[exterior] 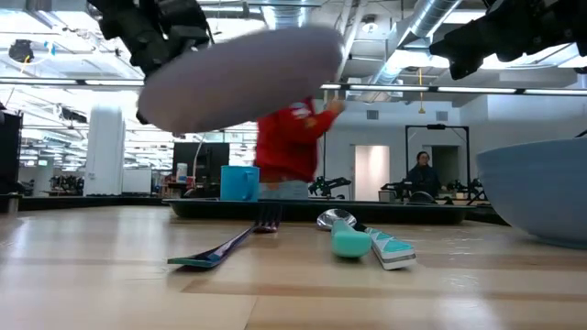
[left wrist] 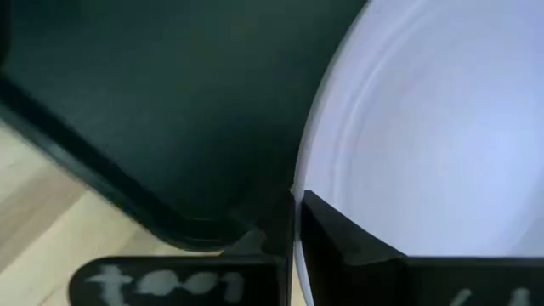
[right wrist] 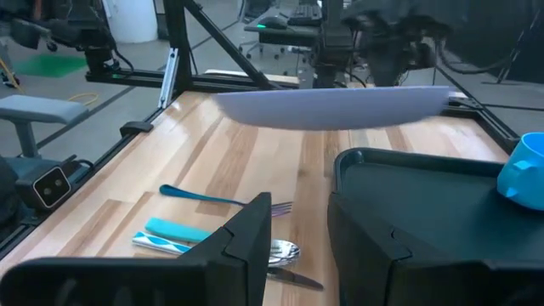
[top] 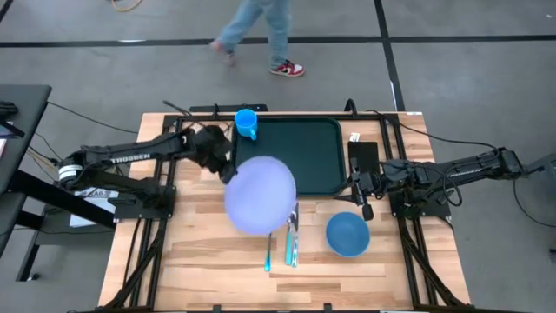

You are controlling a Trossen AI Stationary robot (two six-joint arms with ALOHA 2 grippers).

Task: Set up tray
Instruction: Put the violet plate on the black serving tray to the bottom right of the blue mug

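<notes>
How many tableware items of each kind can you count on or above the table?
Tray: 1
Plate, held above the table by the left gripper: 1
Cup: 1
Bowl: 1
Fork: 1
Spoon: 1
Knife: 1
Total: 7

A lavender plate (top: 260, 194) is seen raised above the wooden table (top: 191, 261). Taking the plate as landmark, a blue cup (top: 247, 123) is found beyond its far edge, and a blue bowl (top: 347, 234) to its near right. Just beside its near edge, a fork (top: 268, 250), a spoon (top: 289, 246) and possibly a knife (right wrist: 293, 277) are laid. A person (top: 259, 35) is seen far beyond it.
</notes>
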